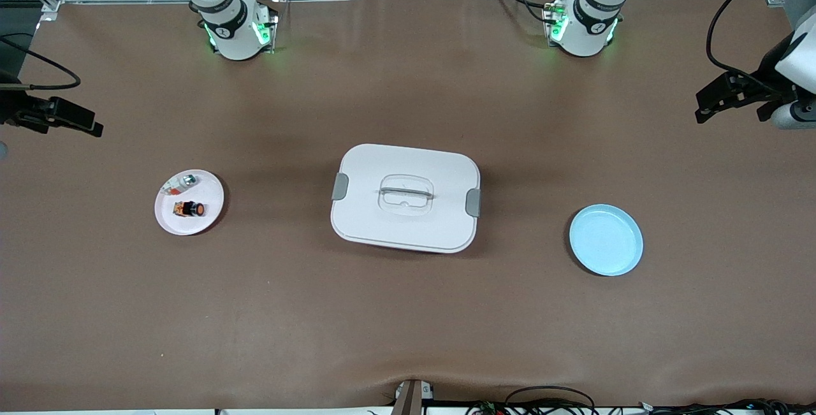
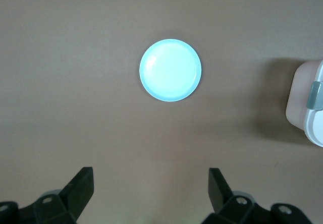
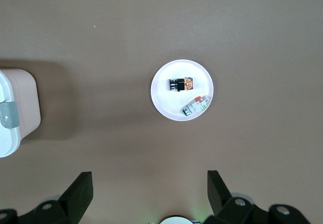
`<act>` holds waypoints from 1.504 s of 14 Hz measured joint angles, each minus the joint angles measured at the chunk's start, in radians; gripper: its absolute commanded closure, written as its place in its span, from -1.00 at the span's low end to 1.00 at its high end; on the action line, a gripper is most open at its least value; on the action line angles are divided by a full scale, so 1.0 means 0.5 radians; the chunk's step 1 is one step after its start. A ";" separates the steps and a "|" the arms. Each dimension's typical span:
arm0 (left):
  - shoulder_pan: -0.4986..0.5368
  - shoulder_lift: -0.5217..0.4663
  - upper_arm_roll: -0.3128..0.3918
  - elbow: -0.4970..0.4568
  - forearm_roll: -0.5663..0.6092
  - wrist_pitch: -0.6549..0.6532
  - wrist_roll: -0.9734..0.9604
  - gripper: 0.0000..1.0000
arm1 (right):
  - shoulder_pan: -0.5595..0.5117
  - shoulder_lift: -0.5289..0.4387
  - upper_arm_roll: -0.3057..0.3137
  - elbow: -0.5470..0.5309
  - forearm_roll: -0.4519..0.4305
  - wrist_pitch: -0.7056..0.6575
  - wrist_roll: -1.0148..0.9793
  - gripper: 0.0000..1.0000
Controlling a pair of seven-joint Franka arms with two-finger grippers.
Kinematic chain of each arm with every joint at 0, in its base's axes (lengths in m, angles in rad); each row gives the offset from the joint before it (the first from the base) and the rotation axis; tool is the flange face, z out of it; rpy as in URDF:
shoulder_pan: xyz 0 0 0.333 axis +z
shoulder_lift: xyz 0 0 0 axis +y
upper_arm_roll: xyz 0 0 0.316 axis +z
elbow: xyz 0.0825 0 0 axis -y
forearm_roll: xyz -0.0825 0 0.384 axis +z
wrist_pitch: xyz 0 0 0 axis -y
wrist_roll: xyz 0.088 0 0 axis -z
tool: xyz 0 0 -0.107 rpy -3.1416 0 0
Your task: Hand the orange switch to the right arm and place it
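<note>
The orange switch (image 1: 189, 209) lies on its side on a small white plate (image 1: 207, 222) toward the right arm's end of the table. It also shows in the right wrist view (image 3: 182, 84), on the same plate (image 3: 166, 102). My right gripper (image 3: 150, 178) is open and empty, high over the table at that end (image 1: 70, 120), apart from the plate. My left gripper (image 2: 150, 176) is open and empty, high over the left arm's end (image 1: 727, 95).
A small silver-and-white part (image 1: 187, 180) shares the white plate with the switch. A white lidded box (image 1: 382, 227) with grey clasps stands mid-table. An empty light-blue plate (image 1: 605, 240) sits toward the left arm's end and shows in the left wrist view (image 2: 170, 70).
</note>
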 measured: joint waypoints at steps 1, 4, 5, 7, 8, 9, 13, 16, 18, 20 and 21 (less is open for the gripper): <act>0.000 0.000 0.000 0.000 0.000 0.000 0.000 -1.00 | 0.000 -0.010 0.000 -0.012 0.000 0.000 0.000 -1.00; -0.001 0.000 -0.004 0.000 0.000 0.000 0.000 -1.00 | 0.000 -0.047 0.000 -0.050 0.000 0.002 -0.007 -1.00; -0.001 0.000 -0.008 0.000 0.000 0.000 0.000 -1.00 | 0.000 -0.064 0.000 -0.069 0.000 0.009 -0.018 -1.00; -0.001 0.000 -0.016 0.000 0.000 0.000 0.000 -1.00 | 0.000 -0.122 -0.002 -0.155 0.000 0.083 -0.048 -1.00; -0.001 -0.001 -0.017 -0.001 0.000 0.000 0.000 -1.00 | 0.000 -0.170 -0.003 -0.230 0.000 0.142 -0.054 -1.00; -0.001 -0.001 -0.017 -0.001 0.000 0.000 0.000 -1.00 | 0.000 -0.221 -0.003 -0.308 0.000 0.184 -0.056 -1.00; -0.002 -0.001 -0.019 -0.001 0.000 0.002 0.000 -1.00 | 0.000 -0.326 -0.004 -0.440 0.000 0.219 -0.057 -1.00; -0.004 -0.002 -0.028 -0.001 0.000 0.005 0.000 -1.00 | 0.000 -0.329 -0.004 -0.444 0.000 0.219 -0.058 -1.00; -0.006 -0.002 -0.039 0.001 0.000 0.006 0.000 -1.00 | 0.000 -0.329 -0.004 -0.447 0.000 0.217 -0.058 -1.00; -0.006 -0.002 -0.042 0.001 0.000 0.006 0.000 -1.00 | 0.000 -0.329 -0.004 -0.447 0.000 0.216 -0.059 -1.00; -0.006 -0.002 -0.042 0.001 0.000 0.006 0.000 -1.00 | 0.000 -0.329 -0.004 -0.447 0.000 0.217 -0.059 -1.00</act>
